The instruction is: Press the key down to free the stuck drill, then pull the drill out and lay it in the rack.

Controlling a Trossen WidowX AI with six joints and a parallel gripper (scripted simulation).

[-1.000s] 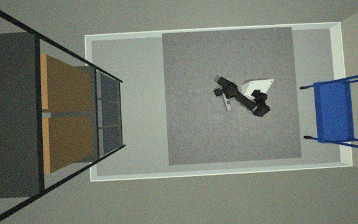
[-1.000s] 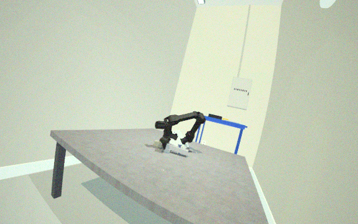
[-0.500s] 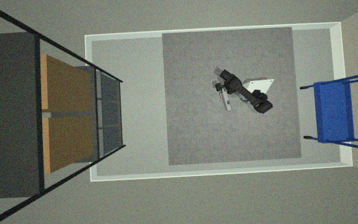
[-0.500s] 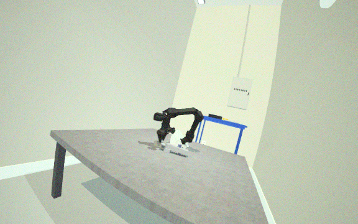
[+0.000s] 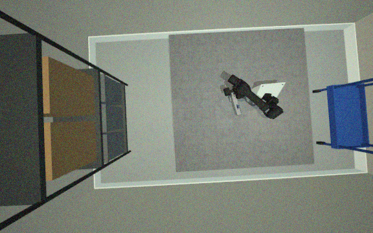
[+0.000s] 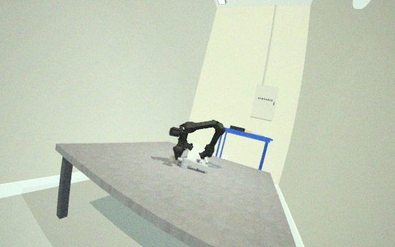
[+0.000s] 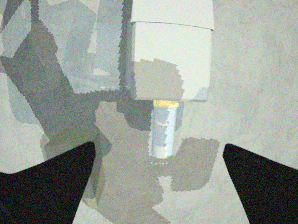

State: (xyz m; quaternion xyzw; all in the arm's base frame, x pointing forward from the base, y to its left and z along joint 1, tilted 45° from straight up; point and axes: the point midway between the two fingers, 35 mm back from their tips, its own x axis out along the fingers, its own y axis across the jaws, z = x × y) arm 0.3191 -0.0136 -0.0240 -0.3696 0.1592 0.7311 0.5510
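Note:
My gripper (image 7: 162, 151) (image 6: 177, 158) is open, its fingers pointing down near the table and spread wide in the wrist view. A silver pin with a yellow ring, which looks like the drill (image 7: 164, 131), sticks out of the end of a white body (image 7: 172, 45). The pin's free end lies between and slightly ahead of the fingertips, touching neither. The long white body (image 5: 236, 106) also lies beneath the arm in the top view. I cannot pick out the key. The rack cannot be told for certain.
Pale bluish shapes (image 7: 102, 45) stand left of the white body. A dim olive rounded shape (image 7: 70, 140) is partly hidden behind the left finger. A white panel (image 5: 274, 87) (image 6: 194, 153) stands near the arm's base on the grey table (image 5: 206, 145) (image 6: 184, 199).

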